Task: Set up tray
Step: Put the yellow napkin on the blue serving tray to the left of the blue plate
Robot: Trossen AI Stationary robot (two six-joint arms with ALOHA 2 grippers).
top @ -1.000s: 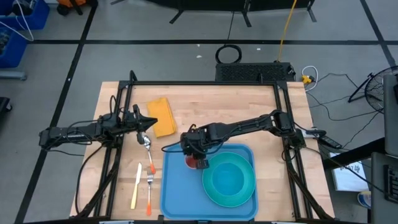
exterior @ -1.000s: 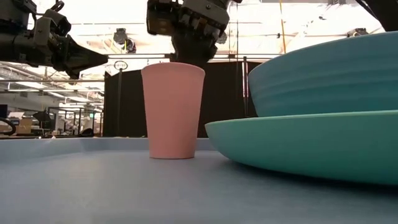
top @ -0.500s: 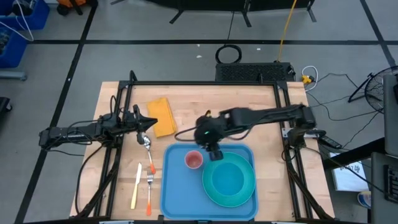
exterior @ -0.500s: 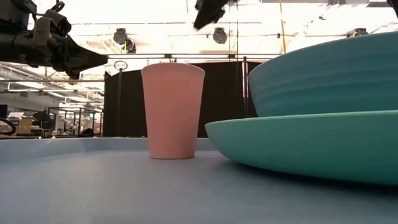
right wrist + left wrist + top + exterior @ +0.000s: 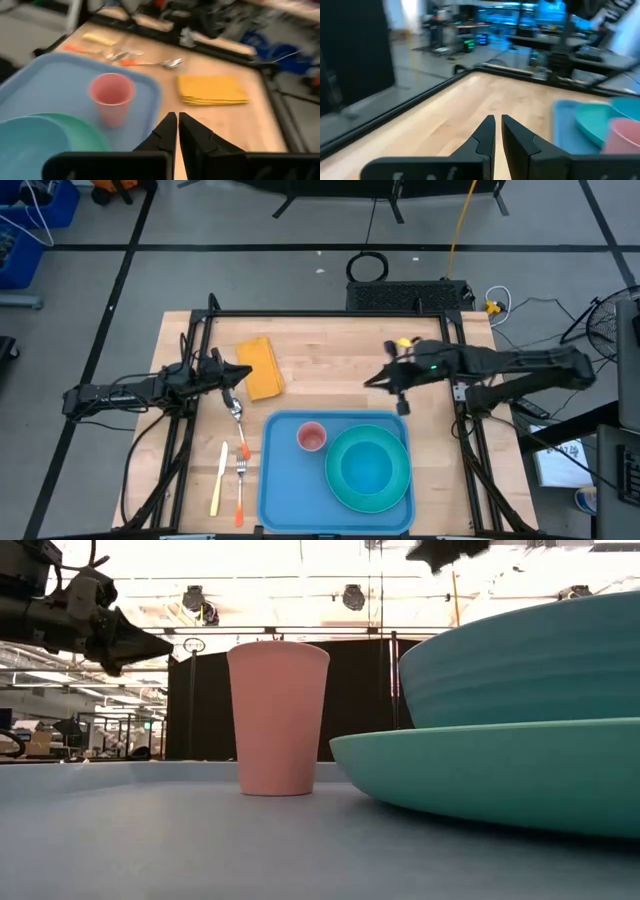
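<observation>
The blue tray (image 5: 285,480) lies at the table's near edge. On it stand a pink cup (image 5: 311,437), upright on its base, and a turquoise bowl (image 5: 368,470) on a round turquoise plate (image 5: 500,775). My right gripper (image 5: 370,382) hovers shut above the bare wood beyond the tray's far right corner; its wrist view looks back at the cup (image 5: 111,95) and tray (image 5: 45,80). My left gripper (image 5: 243,376) waits shut in the air at the table's left, beside the yellow napkin (image 5: 260,367).
A spoon (image 5: 237,415) lies just left of the tray's far left corner. A yellow-handled knife (image 5: 218,478) and an orange-handled fork (image 5: 241,485) lie side by side left of the tray. Bare wood stretches across the far half of the table.
My right gripper has left the spot over the pink cup, risen and swung toward the table's right and far side, ending off the tray. The cup stands where it was, on the tray. The left arm has hardly moved.
</observation>
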